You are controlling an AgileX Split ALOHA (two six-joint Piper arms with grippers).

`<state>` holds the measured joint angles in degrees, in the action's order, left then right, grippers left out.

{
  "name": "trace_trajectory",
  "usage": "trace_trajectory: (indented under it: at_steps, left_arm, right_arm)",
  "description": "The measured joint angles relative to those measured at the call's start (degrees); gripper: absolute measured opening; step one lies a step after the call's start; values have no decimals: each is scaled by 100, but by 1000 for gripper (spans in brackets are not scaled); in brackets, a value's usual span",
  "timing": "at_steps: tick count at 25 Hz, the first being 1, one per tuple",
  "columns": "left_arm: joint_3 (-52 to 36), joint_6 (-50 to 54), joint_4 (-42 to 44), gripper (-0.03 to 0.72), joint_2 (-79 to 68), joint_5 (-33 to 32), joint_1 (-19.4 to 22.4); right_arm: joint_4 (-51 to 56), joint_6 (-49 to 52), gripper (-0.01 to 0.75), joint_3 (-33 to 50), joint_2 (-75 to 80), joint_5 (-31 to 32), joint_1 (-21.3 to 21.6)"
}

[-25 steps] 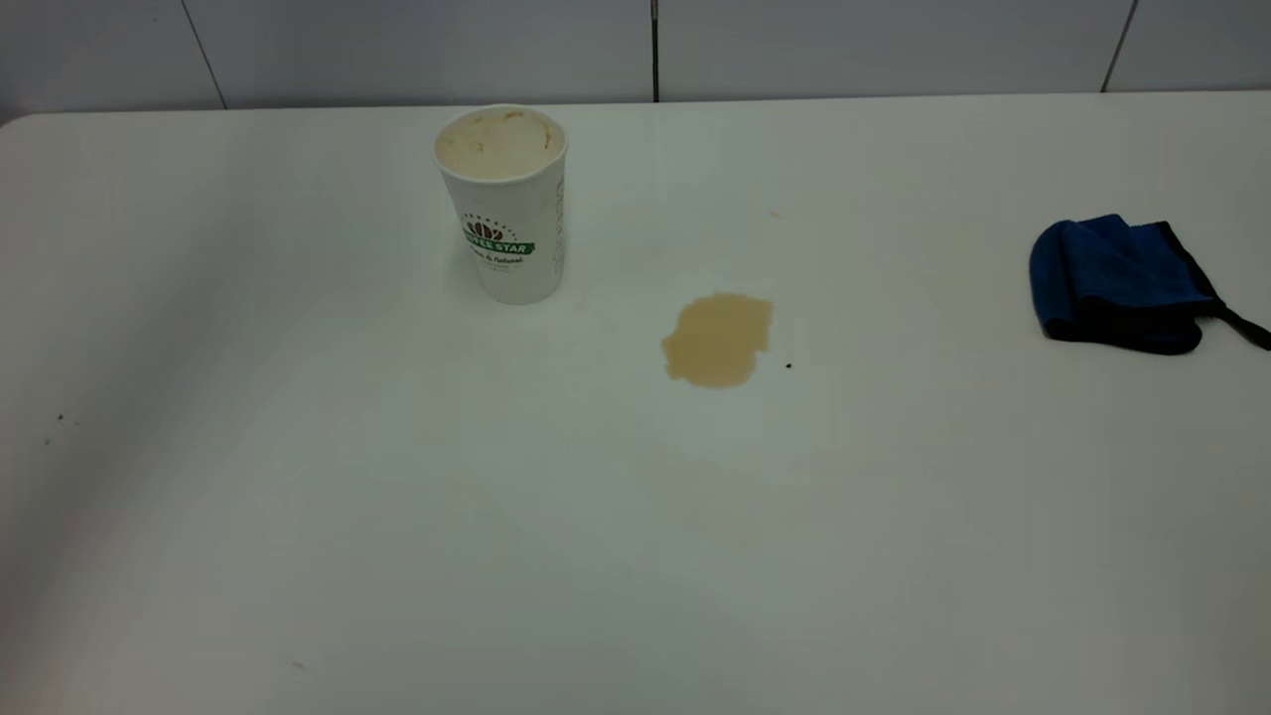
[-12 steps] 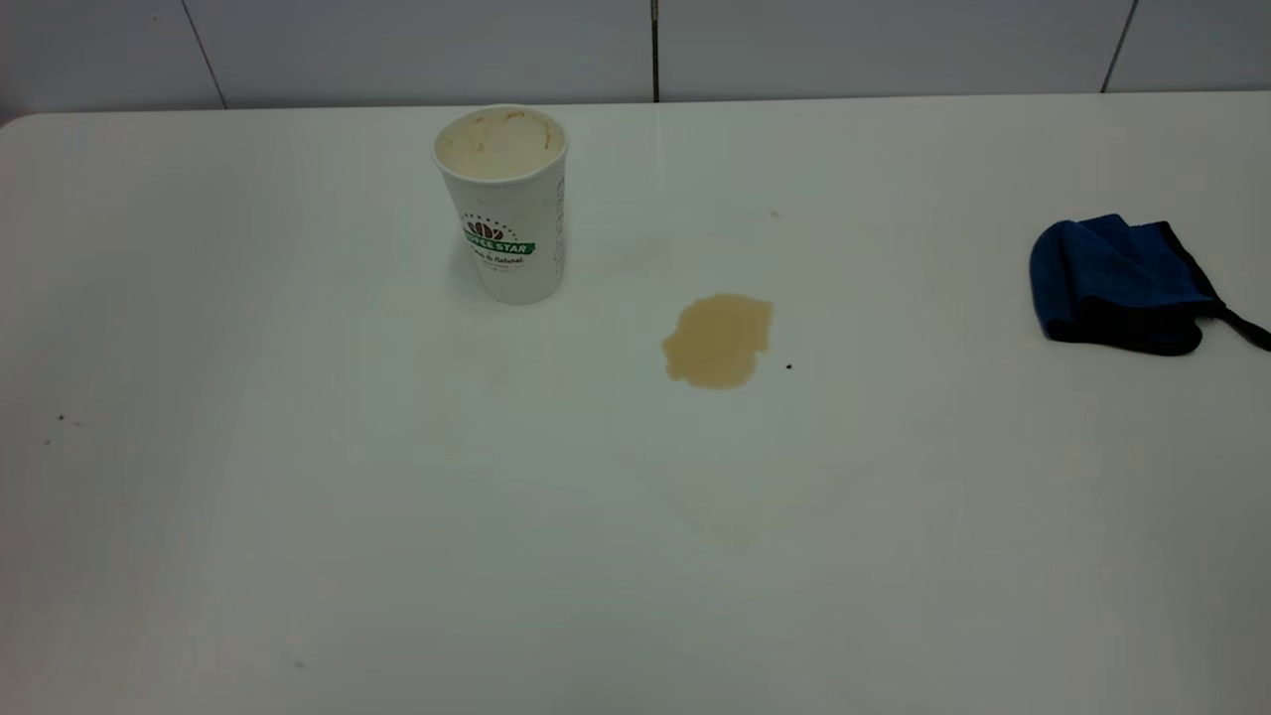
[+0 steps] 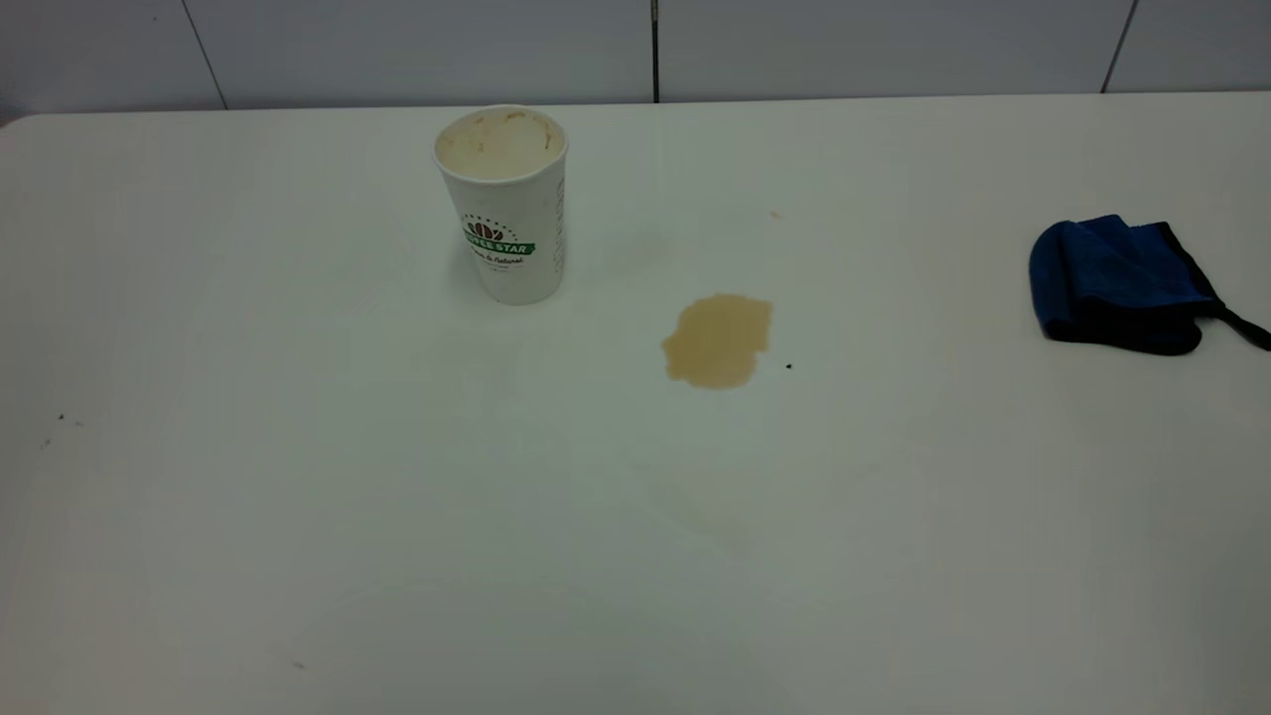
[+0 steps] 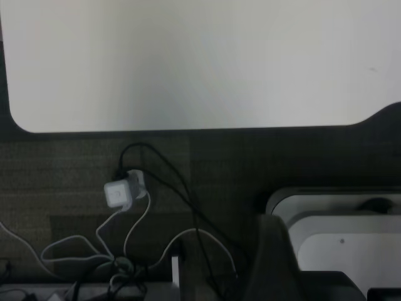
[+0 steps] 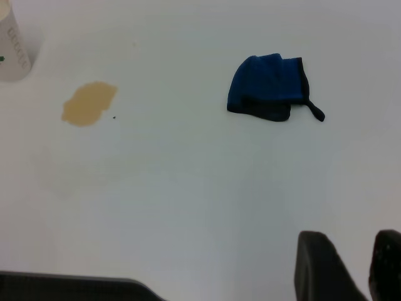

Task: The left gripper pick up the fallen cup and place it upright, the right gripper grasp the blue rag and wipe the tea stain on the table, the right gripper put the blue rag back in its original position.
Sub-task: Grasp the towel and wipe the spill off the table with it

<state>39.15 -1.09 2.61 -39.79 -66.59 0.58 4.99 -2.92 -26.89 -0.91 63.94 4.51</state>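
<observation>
While parted and empty, right gripper (image 5: 354, 263) fingers (image 5: 319, 266) well apart from blue rag (image 5: 268, 95)

cup (image 3: 509, 214) with green band reading "COFFEE STAR"

A: Surface? 
B: White table (image 3: 298, 516), a few dark specks.
A: Items on it?
B: Cup (image 3: 506, 204) upright toward the far edge; tea stain (image 3: 717, 340) near it, apart; blue rag (image 3: 1117, 283) crumpled well off to the right, strap trailing
</observation>
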Motion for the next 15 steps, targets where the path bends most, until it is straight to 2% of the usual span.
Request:
trace_trajectory:
  at_steps: [7, 15]
  left_arm:
    - [-933, 20, -81, 538, 1951, 50, 154]
    - [-1020, 255, -92, 538, 3345, 98, 154]
  right_arm:
    - [0, 0, 238, 0, 0, 0, 0]
    - [0, 0, 238, 0, 0, 0, 0]
